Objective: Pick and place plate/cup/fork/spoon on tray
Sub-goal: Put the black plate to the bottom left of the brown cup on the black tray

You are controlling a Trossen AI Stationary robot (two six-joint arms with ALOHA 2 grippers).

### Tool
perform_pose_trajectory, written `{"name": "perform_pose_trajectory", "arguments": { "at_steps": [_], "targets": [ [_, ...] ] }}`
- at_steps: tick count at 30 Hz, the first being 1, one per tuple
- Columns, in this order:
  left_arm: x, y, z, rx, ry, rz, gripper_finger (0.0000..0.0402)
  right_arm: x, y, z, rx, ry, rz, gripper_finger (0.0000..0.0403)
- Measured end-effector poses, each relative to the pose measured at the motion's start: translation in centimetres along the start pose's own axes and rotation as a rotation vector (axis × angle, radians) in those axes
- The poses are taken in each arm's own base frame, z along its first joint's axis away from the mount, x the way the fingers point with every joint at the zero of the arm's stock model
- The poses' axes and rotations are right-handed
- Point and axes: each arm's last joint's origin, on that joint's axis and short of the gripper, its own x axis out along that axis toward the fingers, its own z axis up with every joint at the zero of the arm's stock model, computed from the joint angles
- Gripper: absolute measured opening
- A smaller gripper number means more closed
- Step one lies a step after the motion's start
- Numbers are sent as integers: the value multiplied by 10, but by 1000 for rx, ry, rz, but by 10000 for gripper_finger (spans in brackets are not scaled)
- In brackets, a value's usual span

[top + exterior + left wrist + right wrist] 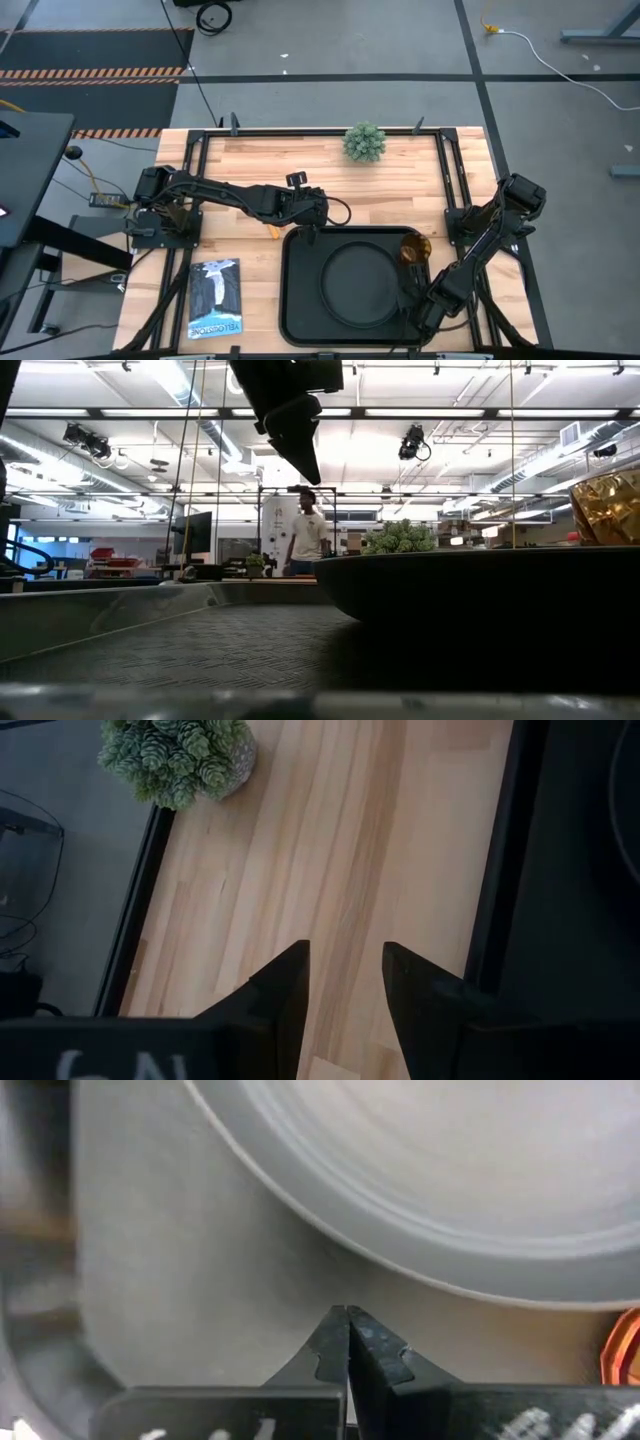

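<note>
The round black plate (358, 283) lies flat in the rectangular black tray (300, 300), with the amber cup (413, 247) in the tray's far right corner. The left gripper (318, 213) hovers over bare wood just beyond the tray's far left corner, its 2 fingers (285, 985) parted and empty (a small succulent plant (364, 142) sits near the table's far edge). The right gripper (347, 1342) is over the tray floor beside the plate's rim, fingers pressed together on nothing.

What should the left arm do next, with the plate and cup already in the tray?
Probably draw the left gripper back toward the small orange piece lying on the wood beside the tray. It may be a utensil handle, though I cannot tell. The gripper is open and empty over bare wood. The right gripper, shut, hangs over the tray beside the plate.
</note>
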Motion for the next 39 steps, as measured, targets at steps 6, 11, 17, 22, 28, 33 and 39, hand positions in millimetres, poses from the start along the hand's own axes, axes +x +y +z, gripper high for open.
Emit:
{"name": "perform_pose_trajectory", "arguments": {
  "at_steps": [6,11,17,22,28,33,39],
  "targets": [
    [0,0,0,-5,1,-15,137,10,-13,-4,64,32,-39,4],
    [0,-3,0,-8,9,-96,137,13,-19,-3,93,46,-53,4],
    [0,-4,0,-8,10,-112,137,13,-22,-1,100,50,-55,5],
    [-1,-7,-1,-4,27,-234,137,12,-20,0,107,72,-27,5],
    [-2,-14,-11,8,125,-473,137,-3,-7,11,86,86,66,5],
    [2,-25,-22,-5,166,-526,137,-34,-1,20,8,-4,34,5],
    [5,-45,-32,-66,140,-549,133,-68,-12,14,-76,-183,-156,5]
  ]
}}
